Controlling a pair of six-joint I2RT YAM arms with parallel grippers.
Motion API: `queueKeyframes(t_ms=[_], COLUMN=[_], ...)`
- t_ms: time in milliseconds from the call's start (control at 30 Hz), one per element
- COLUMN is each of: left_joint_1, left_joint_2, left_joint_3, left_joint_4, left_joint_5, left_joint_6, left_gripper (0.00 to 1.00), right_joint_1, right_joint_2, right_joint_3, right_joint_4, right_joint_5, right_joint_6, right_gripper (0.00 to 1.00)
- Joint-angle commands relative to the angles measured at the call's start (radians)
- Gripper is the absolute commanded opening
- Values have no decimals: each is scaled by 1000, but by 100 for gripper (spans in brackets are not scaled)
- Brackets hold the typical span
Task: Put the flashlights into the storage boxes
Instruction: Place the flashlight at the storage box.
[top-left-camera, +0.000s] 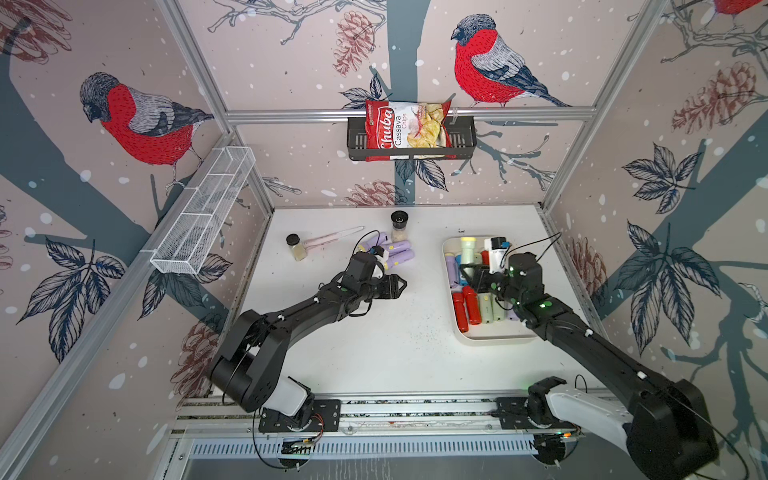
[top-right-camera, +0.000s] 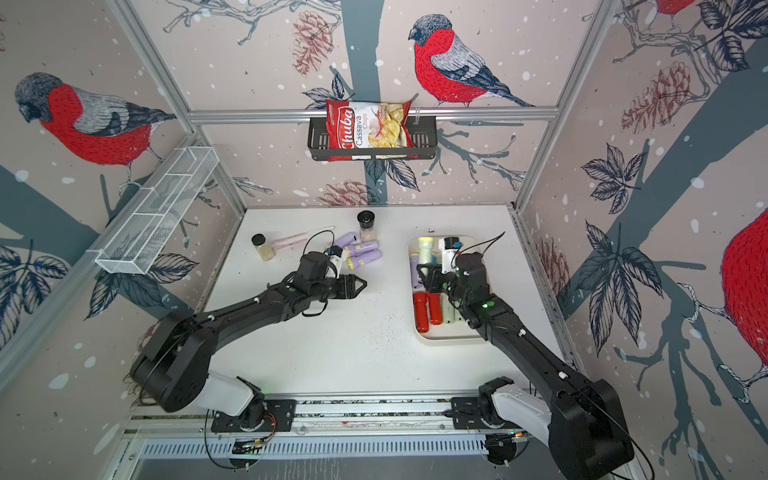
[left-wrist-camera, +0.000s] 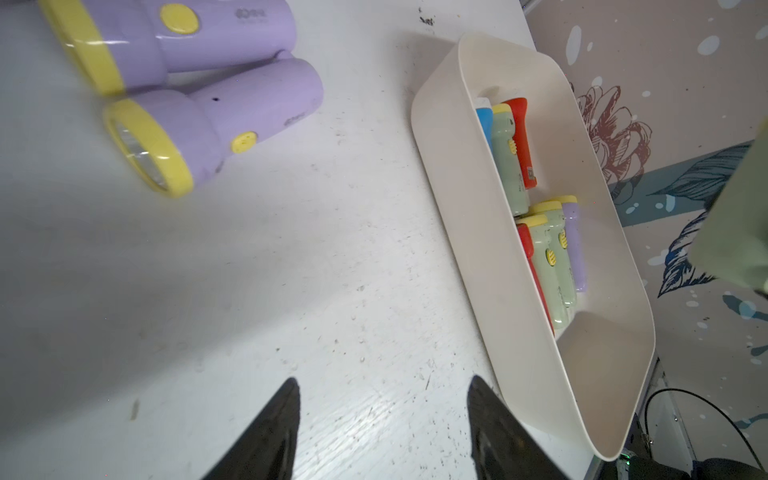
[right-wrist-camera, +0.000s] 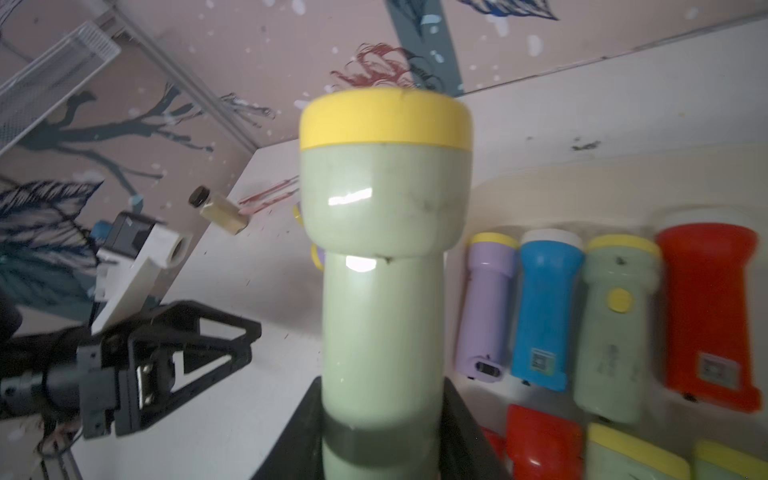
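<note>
1. Right gripper (right-wrist-camera: 381, 428): a pale green flashlight (right-wrist-camera: 384, 249) is being pinched above the tray (top-left-camera: 494, 338), at 3 o'clock on the table (top-left-camera: 374, 353).
2. Left gripper (left-wrist-camera: 382, 395): jaws are being held spread, empty; lilac flashlights (top-left-camera: 397, 253) are being seen at 12 o'clock.

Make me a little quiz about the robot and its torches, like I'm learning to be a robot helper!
1. True or false: the right gripper is shut on a pale green flashlight.
2. Fill in the missing word: the chips bag in the black wall shelf reads "Cassava ____".
3. Pick one: the lilac flashlights near the left gripper lie
A. in the black wall shelf
B. on the table
C. in the right gripper

Key: 1 true; 2 Chips; 3 B.
</note>
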Motion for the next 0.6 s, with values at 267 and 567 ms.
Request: queueKeyframes(t_ms=[267, 567], left_joint_1=[-64, -69], left_joint_2=[152, 168], left_joint_3=[104, 135], left_joint_4=[94, 72], left_joint_5=[47, 51], left_joint_6=[-32, -23], left_gripper=[63, 63], right_joint_1=[-87, -85], right_joint_2=[150, 347], right_joint_3=[85, 185], right_joint_4=[-158, -213], right_joint_5=[-168, -133], right_joint_6=[28, 48], right_gripper=[8, 20])
